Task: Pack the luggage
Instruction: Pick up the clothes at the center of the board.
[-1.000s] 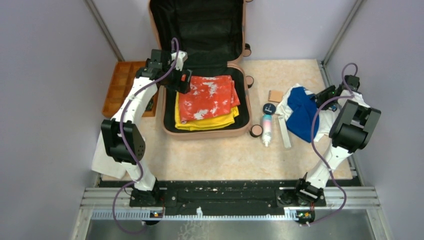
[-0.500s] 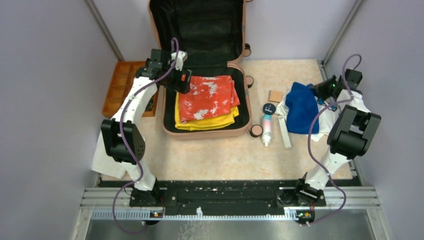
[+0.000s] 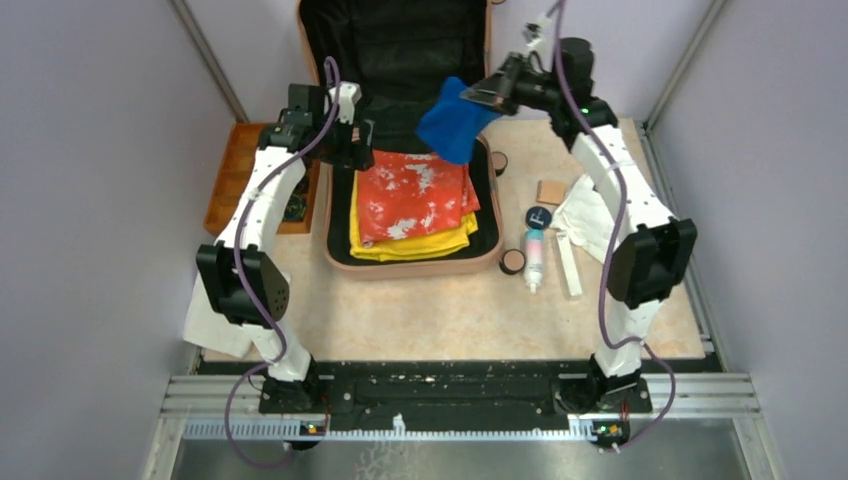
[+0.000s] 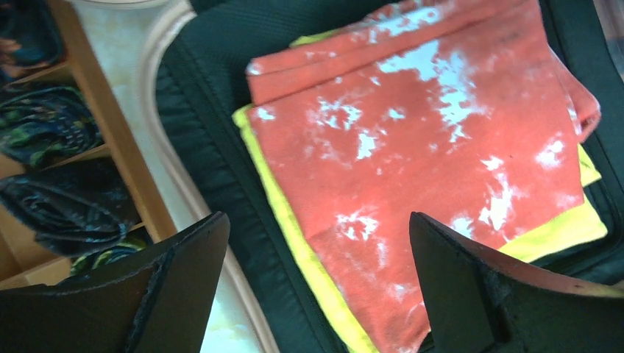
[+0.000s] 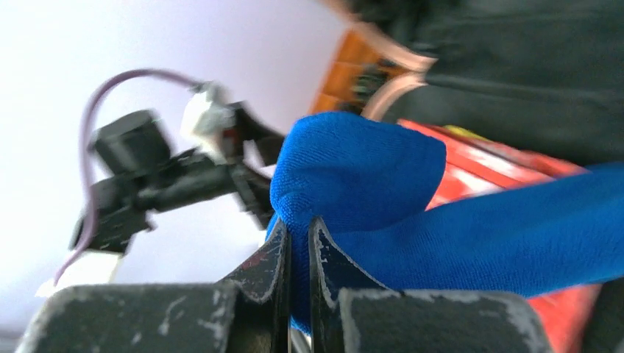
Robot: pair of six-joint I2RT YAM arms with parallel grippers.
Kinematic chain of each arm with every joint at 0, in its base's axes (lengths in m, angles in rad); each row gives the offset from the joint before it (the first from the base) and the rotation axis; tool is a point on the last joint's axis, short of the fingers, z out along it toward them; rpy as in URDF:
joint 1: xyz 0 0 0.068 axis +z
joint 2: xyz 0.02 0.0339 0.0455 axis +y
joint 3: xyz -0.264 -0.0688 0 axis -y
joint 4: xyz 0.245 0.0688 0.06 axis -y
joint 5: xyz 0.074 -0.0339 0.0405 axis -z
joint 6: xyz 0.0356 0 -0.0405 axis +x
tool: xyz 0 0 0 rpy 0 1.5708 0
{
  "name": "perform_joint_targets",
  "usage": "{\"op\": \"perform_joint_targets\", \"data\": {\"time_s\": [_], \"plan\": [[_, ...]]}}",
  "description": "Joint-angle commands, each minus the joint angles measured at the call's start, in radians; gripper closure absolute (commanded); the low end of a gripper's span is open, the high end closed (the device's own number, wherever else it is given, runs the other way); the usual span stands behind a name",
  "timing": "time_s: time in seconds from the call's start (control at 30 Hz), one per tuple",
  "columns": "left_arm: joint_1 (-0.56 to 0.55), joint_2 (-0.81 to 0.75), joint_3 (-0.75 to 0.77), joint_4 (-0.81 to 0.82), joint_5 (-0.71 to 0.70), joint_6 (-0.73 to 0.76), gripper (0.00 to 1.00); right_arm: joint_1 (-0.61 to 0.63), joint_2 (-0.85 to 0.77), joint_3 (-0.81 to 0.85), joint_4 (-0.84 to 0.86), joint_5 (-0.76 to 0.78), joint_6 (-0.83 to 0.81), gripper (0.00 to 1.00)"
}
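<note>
**Blue garment held above open luggage; left arm idle over the packed stack**

The luggage (image 3: pixel 415 269) lies open at the far middle of the surface (image 3: pixel 440 320), with its black-lined lid standing up against the back wall. In the lower shell a red-and-white mottled garment (image 3: pixel 415 195) lies folded on top of a folded yellow garment (image 3: pixel 425 246).

The right gripper (image 5: pixel 298 239) hangs over the far right corner of the lower shell. Its jaws are pressed together, pinching a fold of a blue garment (image 3: pixel 452 122). The cloth hangs free in the air, above the far edge of the red-and-white garment and not touching it.

The left gripper (image 4: pixel 318 224) hovers over the far left corner of the shell. Its jaws are spread wide with nothing between them.

An orange compartmented tray (image 3: pixel 232 165) sits just left of the luggage and holds dark rolled fabric items (image 4: pixel 66 206).

To the right of the luggage the surface carries:
- a small tan square (image 3: pixel 551 191)
- a round black item (image 3: pixel 540 217)
- a pale bottle (image 3: pixel 535 258) lying on its side
- a round peach disc (image 3: pixel 513 262)
- a crumpled white cloth (image 3: pixel 590 215)

Another white cloth (image 3: pixel 215 325) lies at the near left edge.
</note>
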Motion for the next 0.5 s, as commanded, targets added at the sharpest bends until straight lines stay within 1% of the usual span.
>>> {"op": "perform_joint_targets", "data": {"time_s": [0.0,0.07,0.13,0.2,0.27,0.33,0.4,0.47], "plan": [[0.084,-0.051,0.075,0.019,-0.034,-0.082,0.01,0.158,0.138,0.387,-0.086,-0.084,0.0,1.0],[0.108,-0.062,0.09,0.017,-0.069,-0.089,0.01,0.196,0.212,0.498,-0.072,-0.12,0.038,1.0],[0.119,-0.081,0.085,0.022,-0.089,-0.082,0.02,0.212,0.27,0.535,-0.042,-0.138,0.075,1.0],[0.12,-0.103,0.073,0.02,-0.079,-0.069,0.01,0.222,0.279,0.488,0.019,-0.142,0.095,1.0],[0.12,-0.124,0.059,0.021,-0.066,-0.06,0.02,0.232,0.241,0.375,0.138,-0.148,0.13,1.0],[0.119,-0.139,0.046,0.025,-0.071,-0.053,0.01,0.235,0.204,0.289,0.211,-0.143,0.148,1.0],[0.12,-0.152,0.034,0.035,-0.079,-0.051,0.01,0.245,0.187,0.266,0.197,-0.132,0.128,1.0],[0.12,-0.161,0.024,0.047,-0.077,-0.052,0.02,0.263,0.186,0.269,0.138,-0.109,0.084,1.0]]}}
